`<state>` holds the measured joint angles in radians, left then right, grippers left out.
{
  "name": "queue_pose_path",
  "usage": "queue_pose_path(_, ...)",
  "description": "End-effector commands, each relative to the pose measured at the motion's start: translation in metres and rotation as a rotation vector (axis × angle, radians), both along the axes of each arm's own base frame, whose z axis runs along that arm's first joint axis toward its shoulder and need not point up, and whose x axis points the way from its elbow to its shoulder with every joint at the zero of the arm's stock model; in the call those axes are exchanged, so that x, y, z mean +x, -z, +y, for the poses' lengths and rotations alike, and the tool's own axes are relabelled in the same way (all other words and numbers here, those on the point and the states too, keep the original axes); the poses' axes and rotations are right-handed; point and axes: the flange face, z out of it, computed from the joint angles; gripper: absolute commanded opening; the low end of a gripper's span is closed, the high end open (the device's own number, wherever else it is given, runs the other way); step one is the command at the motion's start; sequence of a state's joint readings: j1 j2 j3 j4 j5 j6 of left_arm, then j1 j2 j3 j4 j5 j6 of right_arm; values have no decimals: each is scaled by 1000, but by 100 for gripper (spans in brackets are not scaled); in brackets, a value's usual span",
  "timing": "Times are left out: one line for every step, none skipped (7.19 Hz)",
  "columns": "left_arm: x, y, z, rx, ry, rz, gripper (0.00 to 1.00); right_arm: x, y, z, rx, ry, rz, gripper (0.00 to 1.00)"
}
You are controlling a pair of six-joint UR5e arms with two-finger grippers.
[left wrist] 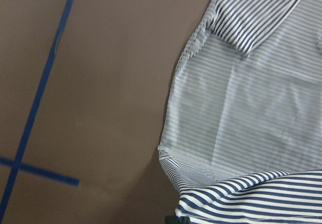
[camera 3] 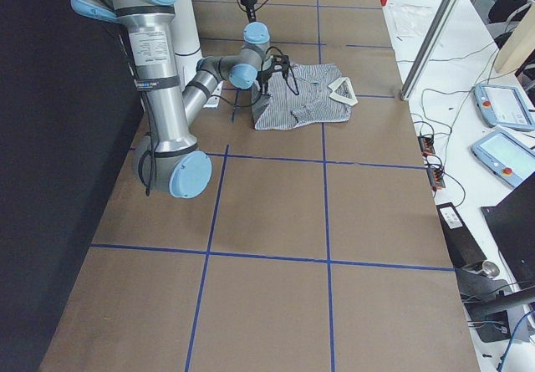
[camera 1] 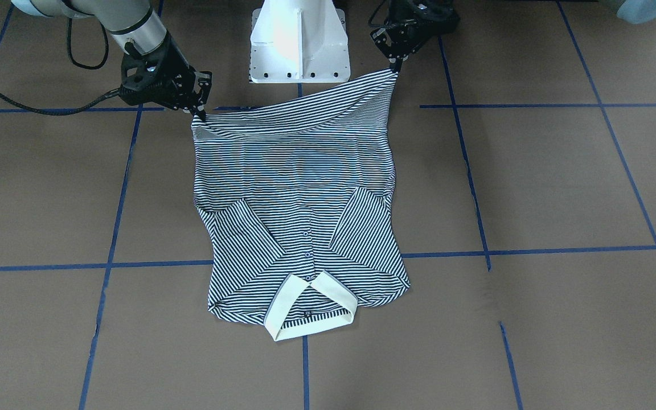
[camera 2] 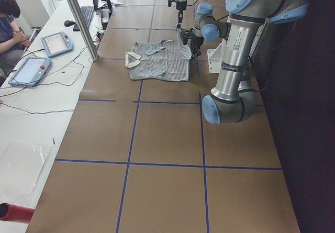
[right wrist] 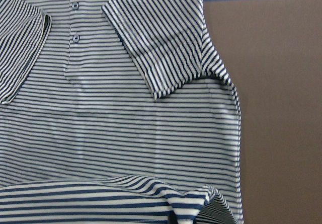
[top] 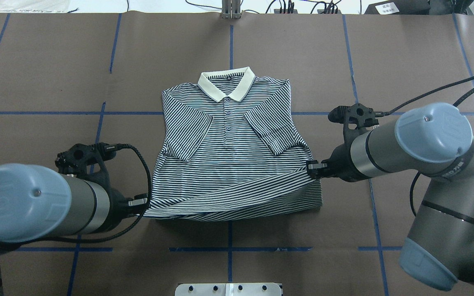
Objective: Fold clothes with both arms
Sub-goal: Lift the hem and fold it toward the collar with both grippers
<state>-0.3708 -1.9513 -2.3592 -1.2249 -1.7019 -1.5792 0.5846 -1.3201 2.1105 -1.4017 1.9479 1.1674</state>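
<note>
Laid out on a brown worktop gridded with blue tape. Reached over from both sides by the left arm and right arm, both low at the robot's edge. Holding the shirt by its two bottom corners: clamped tight on one with the left claw, on the other with the right claw. Raising the hem taut between them, with the rest left flat at mid-worktop, neck away from the robot. Probably gripped this way to carry the bottom up over the chest, at both corners to keep the edge straight.

Tucked inward across the front with both sleeves. Striped thinly in navy and white, paler on the inside under the lifted hem. Topped with a cream collar lying open. Closed by small buttons.
</note>
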Motion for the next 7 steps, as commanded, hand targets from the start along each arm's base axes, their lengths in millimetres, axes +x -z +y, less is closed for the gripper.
queue_pose_path(1, -4, -58, 52, 30, -35, 0, 0, -11, -66, 149, 15, 67, 0)
queue_pose_path(17, -19, -89, 60, 56, -50, 0, -16, 2, -97, 174, -2, 77, 0)
queue_pose_path(19, -32, -121, 91, 75, -49, 0, -38, 7, -122, 173, -22, 101, 0)
queue_pose_path(23, -51, -162, 97, 119, -61, 0, -41, 8, -147, 184, -42, 124, 0)
queue_pose_path(32, -70, -204, 126, 141, -70, 0, -49, -3, -174, 189, -63, 126, 0)
queue_pose_path(36, -88, -234, 140, 169, -60, 0, -56, -19, -206, 197, -89, 120, 0)
queue_pose_path(51, -97, -250, 152, 175, -43, 0, -75, -17, -237, 198, -103, 117, 0)
